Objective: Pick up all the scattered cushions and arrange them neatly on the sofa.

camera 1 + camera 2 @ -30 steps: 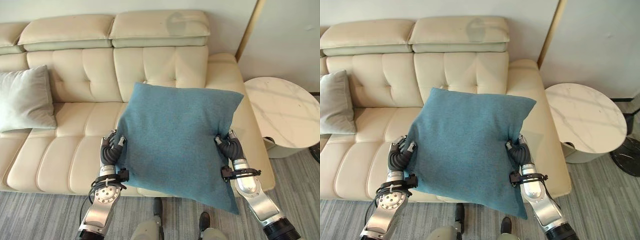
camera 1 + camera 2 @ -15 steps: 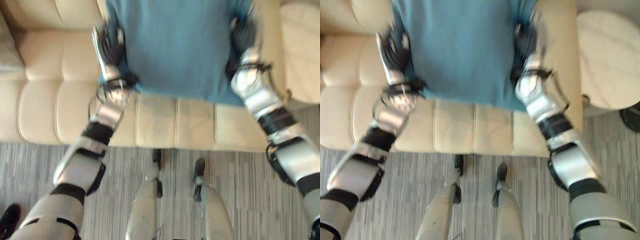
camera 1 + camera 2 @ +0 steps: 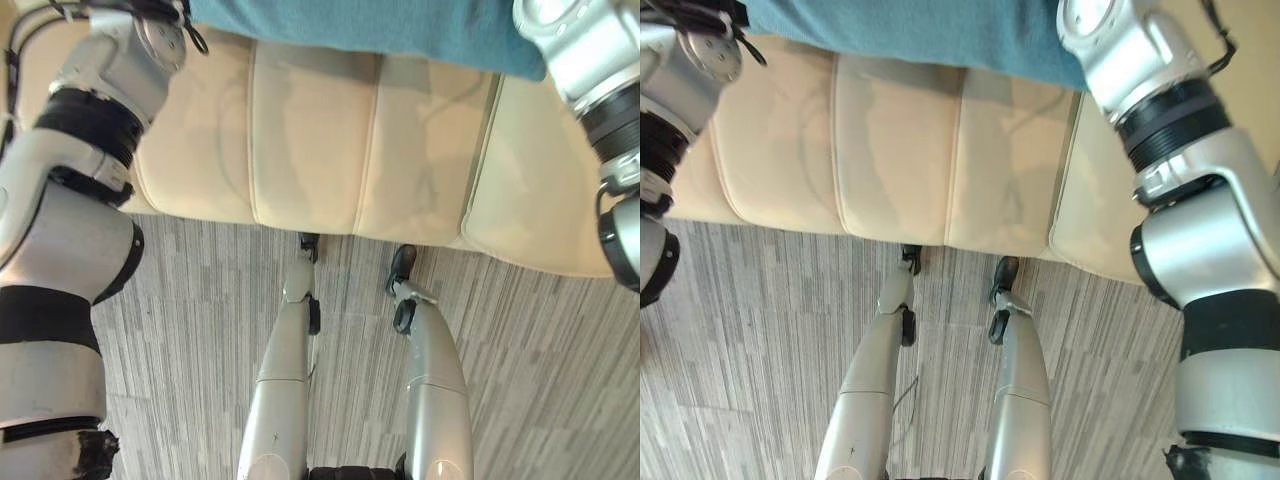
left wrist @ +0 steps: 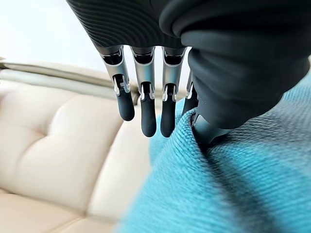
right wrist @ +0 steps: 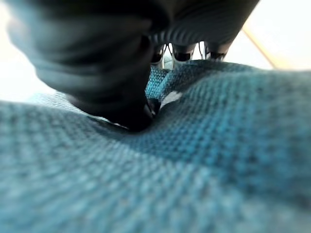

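No readable writing seen. Teal cushion (image 3: 400, 25) held above cream sofa (image 3: 310, 130) seat, well back from its front edge. Left hand (image 4: 146, 104): thumb pressed into cushion fabric, fingers extended behind cushion's edge, edge pinched between. Right hand (image 5: 131, 97): thumb dug into cushion weave, finger bases seen past fabric fold, cushion clamped. Sofa backrest seen beyond left hand. Grey striped carpet (image 3: 200, 330) lies before sofa's front edge.

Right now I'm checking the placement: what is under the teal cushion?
Below the teal cushion lies the cream sofa seat. Whether they touch is hidden. The left hand and right hand pinch its edges.
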